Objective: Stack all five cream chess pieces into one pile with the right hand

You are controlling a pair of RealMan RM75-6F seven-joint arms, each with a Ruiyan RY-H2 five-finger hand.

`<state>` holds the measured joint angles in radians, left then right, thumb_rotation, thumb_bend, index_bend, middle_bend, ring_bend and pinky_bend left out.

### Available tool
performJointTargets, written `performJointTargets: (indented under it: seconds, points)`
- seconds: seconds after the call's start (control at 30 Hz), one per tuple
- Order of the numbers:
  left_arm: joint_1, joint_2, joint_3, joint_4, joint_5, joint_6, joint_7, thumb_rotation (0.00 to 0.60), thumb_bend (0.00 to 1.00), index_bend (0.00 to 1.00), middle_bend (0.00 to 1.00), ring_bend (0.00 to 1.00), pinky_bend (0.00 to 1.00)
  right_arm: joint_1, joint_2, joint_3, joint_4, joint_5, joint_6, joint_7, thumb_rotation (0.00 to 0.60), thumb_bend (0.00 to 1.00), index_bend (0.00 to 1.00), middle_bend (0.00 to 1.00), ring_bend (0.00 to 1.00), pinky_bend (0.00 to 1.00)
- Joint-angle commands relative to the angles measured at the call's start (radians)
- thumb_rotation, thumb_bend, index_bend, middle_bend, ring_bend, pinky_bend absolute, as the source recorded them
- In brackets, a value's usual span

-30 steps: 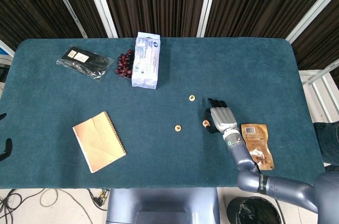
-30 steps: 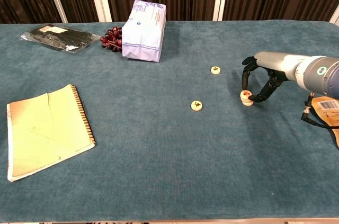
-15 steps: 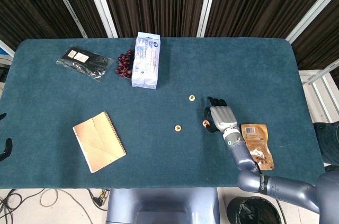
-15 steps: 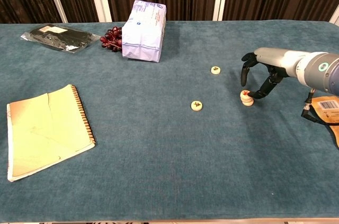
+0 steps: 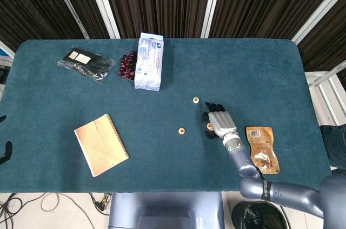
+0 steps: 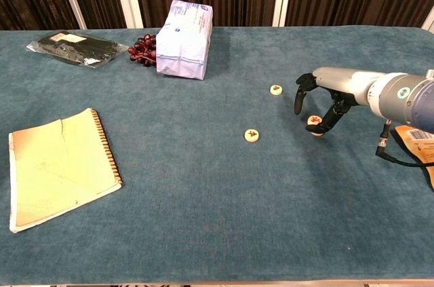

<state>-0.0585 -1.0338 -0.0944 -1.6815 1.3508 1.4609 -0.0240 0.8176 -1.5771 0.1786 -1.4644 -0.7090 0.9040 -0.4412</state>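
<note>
Cream pile [image 6: 315, 124] sits under my right hand [image 6: 319, 100], fingers spread, gripping nothing; a thumb brush could topple it.

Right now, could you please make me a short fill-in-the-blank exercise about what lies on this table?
1. The right hand hovers over a small pile of ___ chess pieces.
2. The grapes lie between the white packet and the ___ bag.
3. The notebook lies ___.

Missing words: cream; black; closed
</note>
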Motion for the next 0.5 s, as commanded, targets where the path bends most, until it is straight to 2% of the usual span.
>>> performJointTargets:
  seconds: [0.03,0.5]
  points:
    - [0.000,0.000,0.000,0.000,0.001,0.001,0.000,0.600,0.48,0.15,0.00,0.00,0.00,0.003,-0.004,-0.002,0.005,0.002,-0.002,-0.004,0.600,0.41,0.40,0.00,0.00,0.00]
    - [0.001,0.000,0.000,0.000,0.000,0.001,0.000,0.600,0.48,0.15,0.00,0.00,0.00,-0.002,-0.013,-0.018,0.028,0.003,-0.010,-0.004,0.600,0.41,0.40,0.00,0.00,0.00]
